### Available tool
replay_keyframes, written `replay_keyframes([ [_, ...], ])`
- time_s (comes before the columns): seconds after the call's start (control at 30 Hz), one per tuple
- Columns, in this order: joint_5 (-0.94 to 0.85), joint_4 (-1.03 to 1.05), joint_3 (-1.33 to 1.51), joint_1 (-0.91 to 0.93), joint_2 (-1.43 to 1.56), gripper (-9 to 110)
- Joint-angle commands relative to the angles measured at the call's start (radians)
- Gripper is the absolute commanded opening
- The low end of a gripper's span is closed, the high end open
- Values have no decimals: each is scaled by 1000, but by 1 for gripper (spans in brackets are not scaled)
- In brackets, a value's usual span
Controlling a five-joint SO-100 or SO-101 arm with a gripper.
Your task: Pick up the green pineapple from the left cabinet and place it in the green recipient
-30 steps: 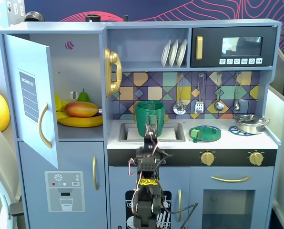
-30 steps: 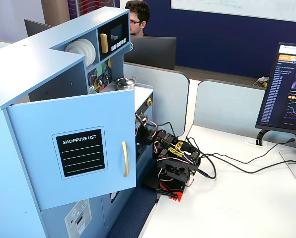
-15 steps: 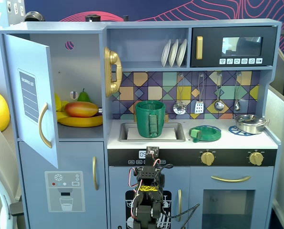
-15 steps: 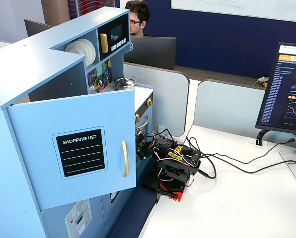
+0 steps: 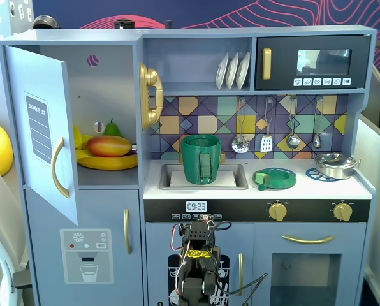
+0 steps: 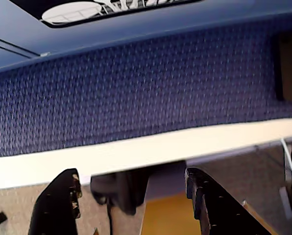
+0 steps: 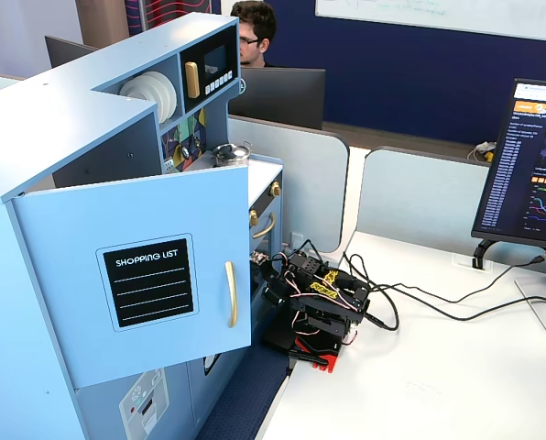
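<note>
**Empty gripper folded low, apart from the cabinet and pot**

In the wrist view the gripper [image 6: 131, 200] has its two dark fingers partly open, with nothing between them; behind the gap lie blue patterned carpet and a pale edge. In a fixed view the arm [image 5: 198, 255] sits folded low in front of the toy kitchen's lower doors, below the clock display [image 5: 196, 206].

The left cabinet [image 5: 104, 108] stands open at about 10 o'clock from the arm, its door [image 5: 42, 127] swung outward with the gold handle [image 5: 57, 167] showing. Inside rest a mango [image 5: 108, 146], bananas [image 5: 107, 162] and a green pear [image 5: 111, 129]. The green pineapple cannot be made out in any view.

The green recipient [image 5: 200, 159] stands upright in the sink [image 5: 229, 180] at 12 o'clock from the arm, well above it, strap handle facing forward. A flat green dish [image 5: 274, 178] lies on the counter at the pot's 3 o'clock.
</note>
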Motion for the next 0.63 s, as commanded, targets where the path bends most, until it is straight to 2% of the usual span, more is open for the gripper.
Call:
replay_keyframes([
  [0.0, -20, 120, -5, 6, -12, 16],
  [0.2, 14, 199, -5, 17, -12, 15],
  [0.6, 35, 201, -5, 48, -12, 13],
])
